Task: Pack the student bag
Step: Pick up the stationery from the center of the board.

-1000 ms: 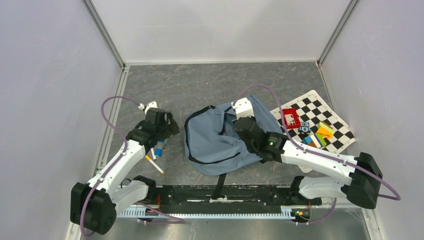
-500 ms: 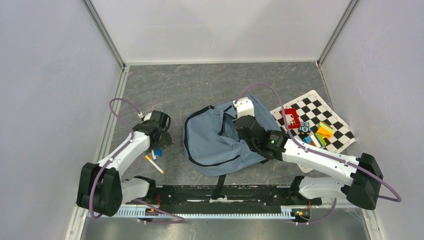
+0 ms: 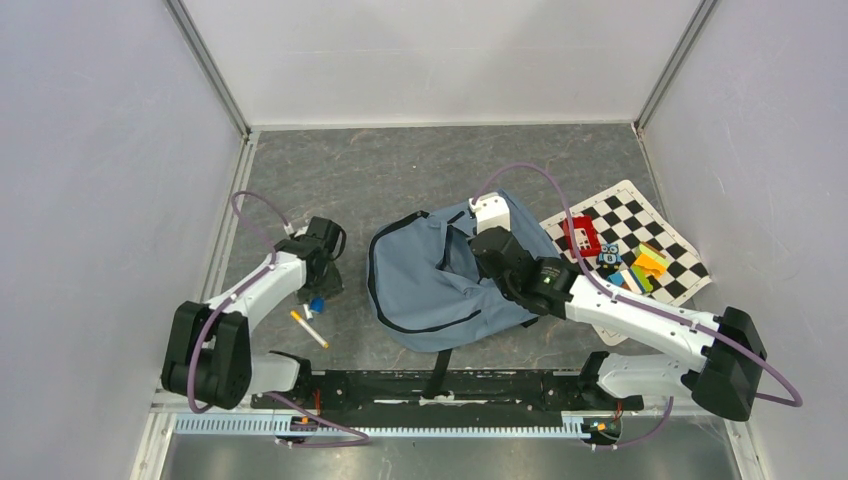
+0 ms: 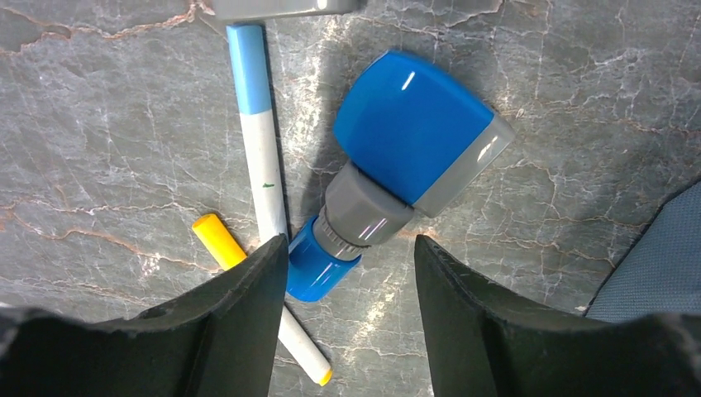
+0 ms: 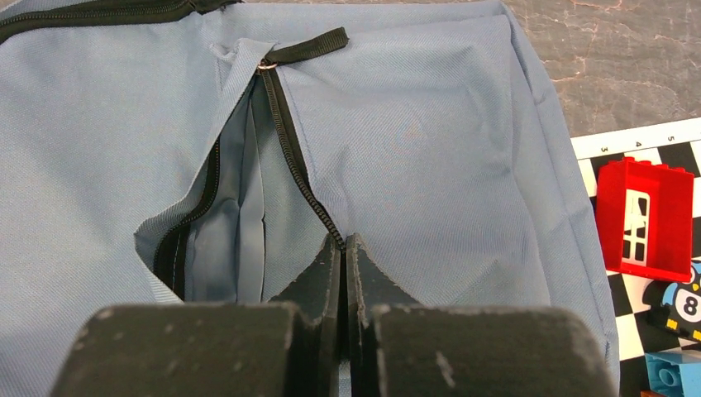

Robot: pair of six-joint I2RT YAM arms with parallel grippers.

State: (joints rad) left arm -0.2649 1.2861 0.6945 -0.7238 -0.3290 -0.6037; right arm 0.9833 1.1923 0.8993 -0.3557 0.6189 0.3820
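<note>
The student bag lies flat on the floor, grey-blue with black zippers. My right gripper is shut on the zipper edge of its front pocket, and the pocket gapes open to the left of the fingers. My left gripper is open and empty, low over the floor left of the bag. A blue-and-grey bottle with a blue cap lies just ahead of its jaws, the cap between the fingertips. A white marker with a blue cap and a yellow-capped marker lie beside it.
A checkerboard mat lies right of the bag with a red block, an owl tile and coloured blocks. The yellow-tipped marker lies near the front rail. Walls close off three sides.
My left arm has folded back, and its gripper has come down close over the blue bottle and markers. The right gripper has stayed on the bag.
</note>
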